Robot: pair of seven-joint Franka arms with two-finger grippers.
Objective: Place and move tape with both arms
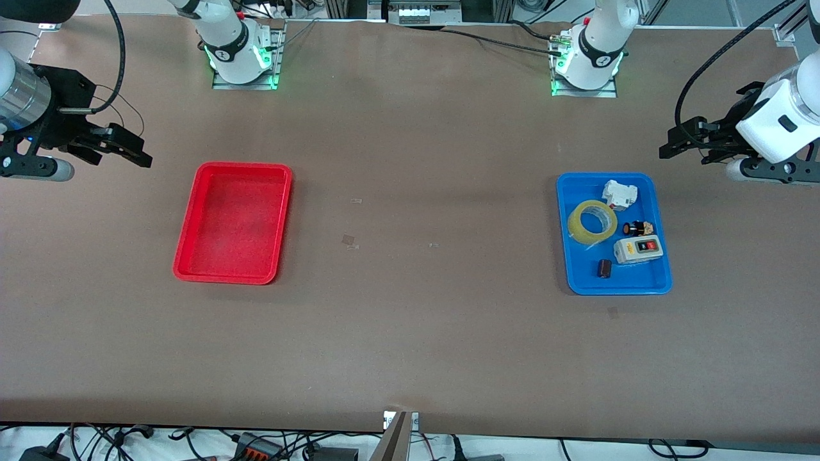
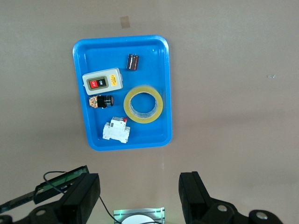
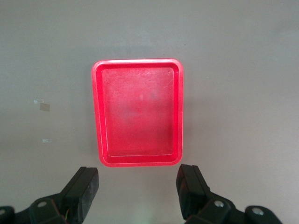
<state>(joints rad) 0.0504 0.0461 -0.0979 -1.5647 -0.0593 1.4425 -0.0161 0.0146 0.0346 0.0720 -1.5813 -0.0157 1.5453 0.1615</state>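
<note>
The tape (image 1: 592, 221) lies flat in the blue tray (image 1: 663, 282), on the side toward the middle of the table, its centre hole showing the tray floor through it; the left wrist view gives it whole (image 2: 144, 104), clear of the other items though close to them. Beside it, toward the left arm's end, sit a small black-and-tan part (image 1: 639, 228) too small to make out, a grey switch box (image 1: 638, 250) with red and yellow marks nearer the front camera, and a white breaker (image 1: 620, 194) farther from that camera; a dark little block (image 1: 604, 268) lies nearest the camera, its kind unclear. The blue tray rests on the brown table (image 1: 410, 333) toward the left arm's end; the red tray (image 1: 186, 272) lies well apart, toward the right arm's end, with a few faint scraps (image 1: 349, 241) on the table between them. The left gripper (image 1: 680, 144) hangs over bare table near the blue tray, jaws spread wide with nothing between them; its arm is cut off by the frame edge. The right gripper (image 1: 131, 150) hangs over bare table near the red tray, jaws likewise parted and holding nothing, its arm also cut off.
</note>
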